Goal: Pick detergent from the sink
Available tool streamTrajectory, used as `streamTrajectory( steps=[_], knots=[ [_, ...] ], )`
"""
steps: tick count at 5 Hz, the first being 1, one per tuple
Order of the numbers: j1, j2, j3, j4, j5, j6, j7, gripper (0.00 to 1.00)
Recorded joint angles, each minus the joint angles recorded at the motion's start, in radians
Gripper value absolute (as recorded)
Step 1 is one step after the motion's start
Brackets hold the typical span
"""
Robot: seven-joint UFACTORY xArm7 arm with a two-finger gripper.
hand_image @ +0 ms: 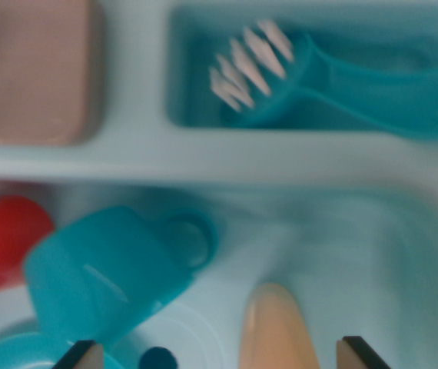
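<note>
Detergent (277,330), smooth tapered orange plastic, blurred

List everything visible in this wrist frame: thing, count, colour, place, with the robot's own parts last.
Sink: one, pale blue, basin across the lower frame.
Side compartment: one, teal, upper right of the wrist view.
Brush: one, teal with whitish bristles, lying in the side compartment.
Sponge-like pad: one, pinkish brown, upper left; blurred.
Cup: one, teal with a handle, tipped over in the sink, lower left.
Red object: one, red, at the left edge beside the cup; identity unclear.
Peach-coloured object: one, rounded top, bottom centre between the fingertips; possibly the detergent, too blurred to confirm.
Small dark blue round item: one, bottom edge.
Gripper: one; two fingertips at the bottom edge, spread apart.
</note>
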Motion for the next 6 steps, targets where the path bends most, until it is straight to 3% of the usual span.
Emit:
streamTrajectory(
  steps=[1, 6],
  knots=[
    [-0.0042, 0.008, -0.005, -0.02, 0.0021, -0.025, -0.013, 0.0],
    [-0.0097, 0.018, -0.012, -0.046, 0.0049, -0.057, -0.029, 0.0]
  ],
)
